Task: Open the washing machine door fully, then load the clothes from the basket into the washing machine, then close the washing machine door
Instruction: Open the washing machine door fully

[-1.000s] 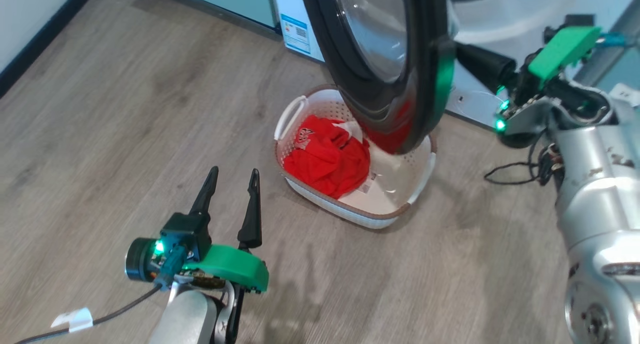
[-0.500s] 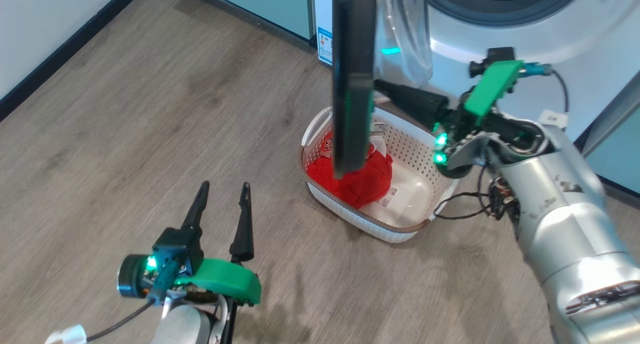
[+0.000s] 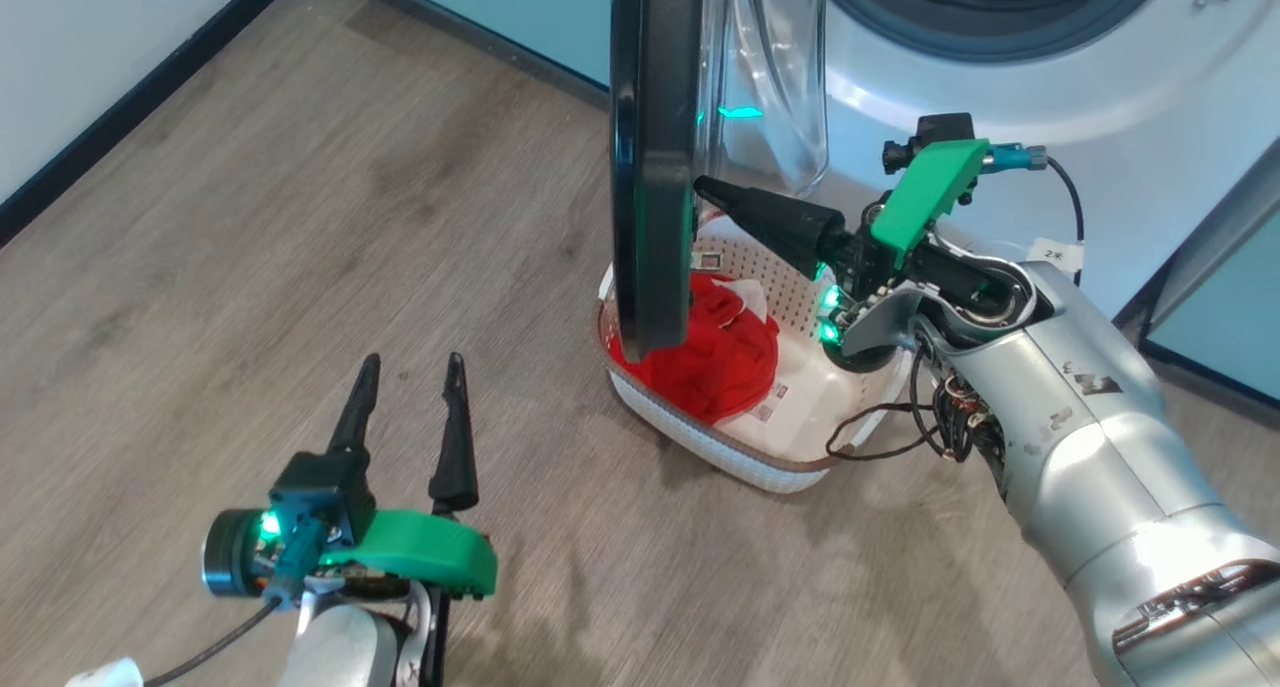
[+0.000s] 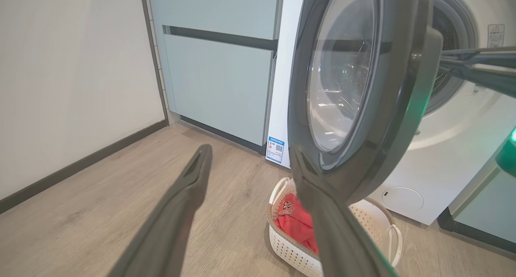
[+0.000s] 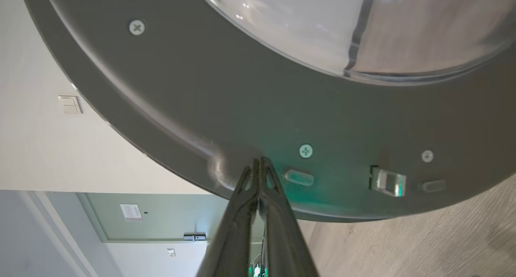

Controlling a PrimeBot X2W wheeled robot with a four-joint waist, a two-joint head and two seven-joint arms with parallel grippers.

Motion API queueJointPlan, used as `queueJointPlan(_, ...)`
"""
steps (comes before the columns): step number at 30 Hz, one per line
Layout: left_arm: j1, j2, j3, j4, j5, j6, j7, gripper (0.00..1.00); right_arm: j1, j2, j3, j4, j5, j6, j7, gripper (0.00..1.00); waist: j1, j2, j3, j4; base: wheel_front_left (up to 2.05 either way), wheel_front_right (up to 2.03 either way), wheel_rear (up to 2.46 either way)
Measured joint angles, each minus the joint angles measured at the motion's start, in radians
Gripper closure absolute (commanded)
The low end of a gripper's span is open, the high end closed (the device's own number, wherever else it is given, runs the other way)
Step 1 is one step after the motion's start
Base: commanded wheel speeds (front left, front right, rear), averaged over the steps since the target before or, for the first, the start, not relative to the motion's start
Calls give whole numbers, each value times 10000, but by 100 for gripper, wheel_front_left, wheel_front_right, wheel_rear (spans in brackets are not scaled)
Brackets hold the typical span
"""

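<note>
The round washing machine door [image 3: 650, 167], glossy black rim around clear glass, stands swung out from the white front-loading washing machine [image 3: 1000, 97], over the cream perforated plastic basket [image 3: 720, 452] of bright red clothes [image 3: 720, 362]. The right end effector [image 3: 700, 185], fingers pressed together, touches the rim's inner face. The left end effector [image 3: 412, 362] hangs spread above the wooden floor [image 3: 200, 267].

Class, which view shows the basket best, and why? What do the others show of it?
The head view: it looks down into the basket, showing rim, walls and red clothes. The left wrist view gives a side look, partly behind the left gripper's finger. The right wrist view faces the door.
</note>
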Motion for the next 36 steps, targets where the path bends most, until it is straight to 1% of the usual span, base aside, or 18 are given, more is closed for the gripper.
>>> queueJointPlan(2,0,0,88,25,8,-17,0,0,55,-29,-48,-205,-217,0,-397,100,0,0,-112,-47,0,0,0)
queueJointPlan(4,0,0,134,71,8,-105,0,0,170,-138,-84,-600,-709,0,-1233,100,0,0,-217,-97,0,0,0)
queueJointPlan(6,0,0,171,113,12,-188,0,0,395,-445,54,-1162,-1546,0,-2071,100,0,0,-320,-145,0,0,0)
queueJointPlan(8,-4,0,247,159,54,-203,0,0,840,-928,479,-2029,-2683,0,-2968,100,0,0,-401,-199,0,0,0)
queueJointPlan(9,-4,0,247,159,54,-203,0,0,840,-928,479,-2029,-2683,0,-2968,100,0,0,-401,-199,0,0,0)
queueJointPlan(10,-7,0,301,205,73,-282,0,0,1115,-1166,731,-2464,-3285,0,-3427,100,0,0,-442,-222,0,0,0)
queueJointPlan(13,-25,0,372,349,77,-286,0,0,1998,-1843,1613,-3590,-5122,0,-5099,100,0,0,-597,-308,0,0,0)
queueJointPlan(16,-27,6,531,451,77,-357,0,0,2525,-2433,2376,-4004,-7143,4,-6941,100,0,0,-700,-485,0,0,0)
queueJointPlan(18,-45,4,669,453,77,-366,0,0,2721,-2692,2462,-3969,-8253,4,-8031,100,0,0,-734,-627,0,0,0)
queueJointPlan(20,-59,6,761,449,77,-366,0,0,2904,-2755,2096,-3864,-9288,6,-8443,100,0,0,-740,-778,0,0,0)
queueJointPlan(22,-59,4,813,449,77,-372,0,0,3163,-2675,1310,-3908,-10441,6,-8542,100,0,0,-704,-940,0,0,0)
queueJointPlan(24,-63,2,886,449,79,-445,0,0,3633,-2280,-136,-4464,-11676,6,-8550,100,0,0,-649,-1092,0,0,0)
queueJointPlan(26,-74,0,984,447,81,-458,0,0,4311,-1645,-1507,-5298,-12778,6,-8571,100,0,0,-595,-1220,0,0,0)
queueJointPlan(29,-81,2,1045,447,81,-529,0,0,5644,-548,-2966,-6391,-13848,6,-8571,100,0,0,-565,-1352,0,0,0)
queueJointPlan(30,-81,0,1051,443,94,-543,0,0,6110,-295,-3267,-6721,-14128,6,-8571,100,0,0,-564,-1388,0,0,0)
queueJointPlan(32,-81,0,1074,431,155,-545,0,0,6850,-23,-3691,-7171,-14427,6,-8571,100,0,0,-559,-1450,0,0,0)
queueJointPlan(33,-81,0,1080,426,155,-554,0,0,7118,17,-3783,-7275,-14558,6,-8571,100,0,0,-554,-1472,0,0,0)
queueJointPlan(36,-80,0,1076,395,155,-784,0,0,7555,65,-3850,-7403,-14857,6,-8571,100,0,0,-529,-1515,0,0,0)
